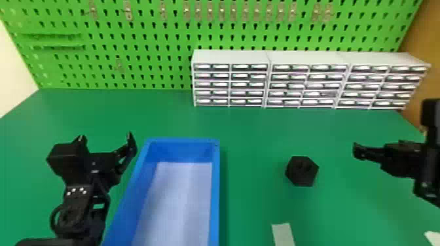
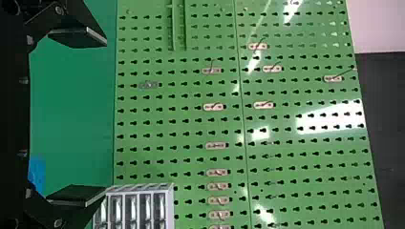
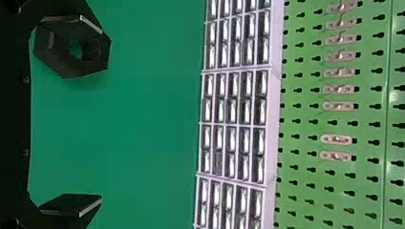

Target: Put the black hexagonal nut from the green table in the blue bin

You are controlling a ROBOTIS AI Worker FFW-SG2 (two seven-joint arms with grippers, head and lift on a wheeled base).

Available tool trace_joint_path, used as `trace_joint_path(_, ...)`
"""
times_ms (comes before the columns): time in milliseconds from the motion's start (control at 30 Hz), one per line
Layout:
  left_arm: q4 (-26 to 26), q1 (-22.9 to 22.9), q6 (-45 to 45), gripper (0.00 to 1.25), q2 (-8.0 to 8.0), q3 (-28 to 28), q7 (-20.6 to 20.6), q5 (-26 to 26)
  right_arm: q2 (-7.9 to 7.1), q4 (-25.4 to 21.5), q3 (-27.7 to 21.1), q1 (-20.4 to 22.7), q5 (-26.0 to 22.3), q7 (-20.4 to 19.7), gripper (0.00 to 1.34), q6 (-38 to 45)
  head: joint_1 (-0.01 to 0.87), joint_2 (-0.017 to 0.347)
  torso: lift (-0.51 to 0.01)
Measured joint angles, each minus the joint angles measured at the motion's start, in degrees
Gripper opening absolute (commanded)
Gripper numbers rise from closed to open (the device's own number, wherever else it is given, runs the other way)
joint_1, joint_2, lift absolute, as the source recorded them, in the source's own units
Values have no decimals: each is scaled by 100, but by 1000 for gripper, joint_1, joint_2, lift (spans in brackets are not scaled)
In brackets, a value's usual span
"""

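We see the left tool point(image 1: 106, 135) beside the long blue plastic bin point(image 1: 214, 196), its 2 flat black fingers point(image 2: 79, 39) spread wide with nothing between them. The right tool point(image 1: 360, 152) is spread wide too, holding nothing; our head view shows a gap between it and the black hexagonal nut point(image 1: 302, 171). That nut rests on the green counter point(image 1: 255, 131), between the bin and the right tool. In our right wrist view, 1 finger overlaps the nut's outline. At the back of the counter we see 3 pale grey drawer cabinets point(image 1: 357, 59) against a bright green perforated metal pegboard point(image 1: 108, 36).
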Motion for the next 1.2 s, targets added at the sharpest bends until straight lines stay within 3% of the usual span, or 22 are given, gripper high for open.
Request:
trace_joint_path(400,9,-15,0,1065,1,-14,-13,5,-25,17,190,-212,591,834,1252,445,657,57,-95)
trace_joint_path(1200,15,-74,0,1065,4,-21,-27,-2,-39,238,598,-543,1421,2125,1252,1015,657,57,-95)
